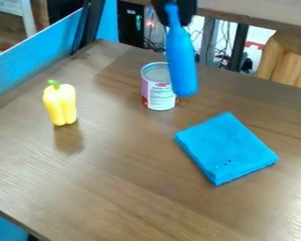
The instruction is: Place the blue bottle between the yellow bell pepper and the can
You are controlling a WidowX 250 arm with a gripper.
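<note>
At the top edge, the black gripper (174, 10) is shut on the narrow neck of a blue bottle-shaped object (182, 59). This object hangs nearly upright, its wide end down, and covers part of the right side of a can (161, 96). The can has a white and red label and stands upright on the table. A yellow pepper (60, 104) with a green stem stands upright at the left. To the right of centre lies a folded blue cloth (227, 148).
The brown wooden table (122, 188) spans most of the view. A blue panel (27, 63) runs along its upper left side. Behind the far edge are cables, dark posts and a round wooden stool (285, 59) at the upper right.
</note>
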